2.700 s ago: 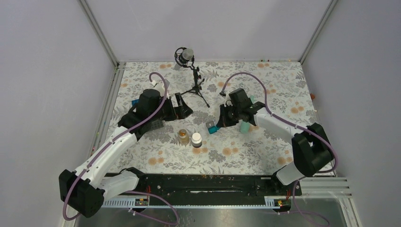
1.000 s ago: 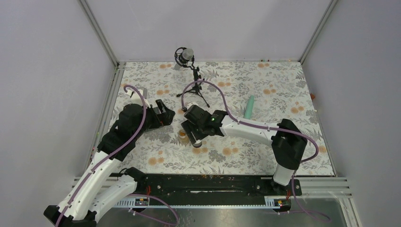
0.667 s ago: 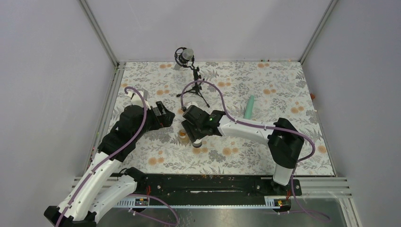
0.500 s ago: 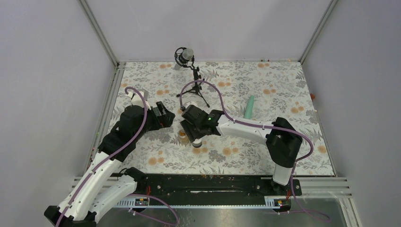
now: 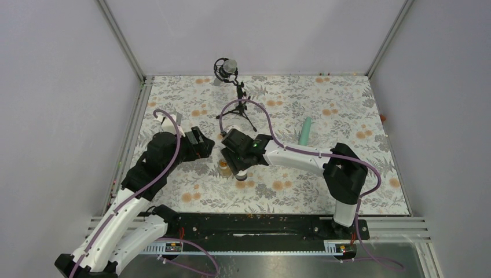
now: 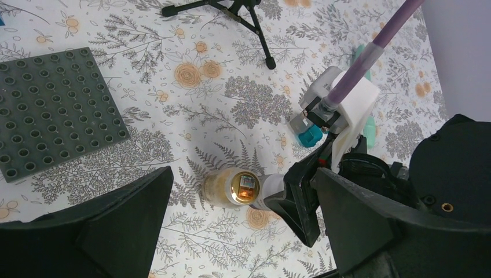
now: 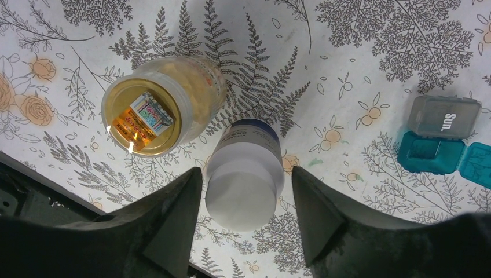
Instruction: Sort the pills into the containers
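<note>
Jaws of the right gripper (image 7: 246, 174) are being held apart around a white-capped bottle (image 7: 243, 194), one finger on each side of its cap. Thin strips of the flowered tablecloth (image 7: 359, 52) are being left visible between cap and fingers, so no firm grip is being claimed. Jaws of the left gripper (image 6: 242, 174) are being kept wide, with nothing between them, high above the glass jar (image 6: 238, 188).

The pills (image 7: 197, 87) are being read as the amber mass showing through the wall of that jar, which is standing just beside the bottle. Single pellets cannot be made out, and whether the golden top is a lid or an open mouth cannot be told. The teal box (image 7: 431, 155) and the grey box (image 7: 444, 116) marked "Sun." are lying against each other, near the bottle on its side away from the jar. The mint-green organizer strip (image 5: 305, 132) is lying well apart, toward the right of the table.

The step in hand is judged to be an early one: the bottle is being approached for a grasp, and no pellet is seen in any container. Next, the jaws would need to be closed squarely on the cap without the neighbouring jar being knocked, and the bottle lifted straight.
</note>
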Robot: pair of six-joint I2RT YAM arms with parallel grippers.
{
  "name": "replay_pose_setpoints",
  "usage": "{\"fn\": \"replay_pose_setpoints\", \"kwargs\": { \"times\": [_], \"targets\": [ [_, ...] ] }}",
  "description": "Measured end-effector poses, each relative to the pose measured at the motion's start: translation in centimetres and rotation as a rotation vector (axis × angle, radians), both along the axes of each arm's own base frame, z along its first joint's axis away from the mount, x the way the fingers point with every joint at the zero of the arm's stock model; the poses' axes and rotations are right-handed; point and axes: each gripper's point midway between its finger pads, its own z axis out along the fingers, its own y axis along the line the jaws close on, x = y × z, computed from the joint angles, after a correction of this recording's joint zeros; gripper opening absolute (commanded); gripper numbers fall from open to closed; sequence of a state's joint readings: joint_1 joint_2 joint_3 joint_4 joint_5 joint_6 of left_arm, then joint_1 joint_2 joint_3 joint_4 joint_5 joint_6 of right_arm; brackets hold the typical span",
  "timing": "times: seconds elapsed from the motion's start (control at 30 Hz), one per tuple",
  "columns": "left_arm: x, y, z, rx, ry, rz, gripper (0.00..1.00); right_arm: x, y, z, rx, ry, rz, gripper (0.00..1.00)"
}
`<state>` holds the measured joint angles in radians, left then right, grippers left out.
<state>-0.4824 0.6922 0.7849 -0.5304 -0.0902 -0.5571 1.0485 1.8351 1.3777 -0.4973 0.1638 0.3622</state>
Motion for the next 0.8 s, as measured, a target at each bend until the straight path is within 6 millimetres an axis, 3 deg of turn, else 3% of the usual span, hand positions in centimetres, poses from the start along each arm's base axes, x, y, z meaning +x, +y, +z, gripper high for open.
{"fn": "replay_pose_setpoints", "kwargs": {
  "times": [0.13, 0.2, 0.33, 0.47, 0.6, 0.8],
  "targets": [
    [0.0, 0.0, 0.3, -0.010, -0.019, 0.000, 0.98, 0.0, 0.0, 0.0, -0.002, 0.000, 0.004, 0.40],
    [0.1, 0.0, 0.4, -0.013, -0.024, 0.001, 0.99, 0.1, 0.0, 0.2, 0.002, -0.006, 0.005, 0.34],
    [0.1, -0.2, -0.1, 0.000, -0.004, -0.012, 0.99, 0.0, -0.1, 0.2, 0.002, -0.006, 0.003, 0.32],
    [-0.3, -1.6, -1.3, 0.014, 0.043, -0.100, 0.98, -0.3, -1.7, 1.0, -0.004, 0.001, -0.009, 0.32],
    [-0.5, -3.6, -1.2, -0.023, 0.031, -0.214, 0.98, 0.2, -4.1, 4.8, 0.085, -0.004, -0.048, 0.33],
    [-2.1, -8.4, 0.7, -0.095, -0.065, -0.472, 0.93, 1.9, -8.5, 13.1, 0.320, -0.059, -0.100, 0.32]
  ]
}}
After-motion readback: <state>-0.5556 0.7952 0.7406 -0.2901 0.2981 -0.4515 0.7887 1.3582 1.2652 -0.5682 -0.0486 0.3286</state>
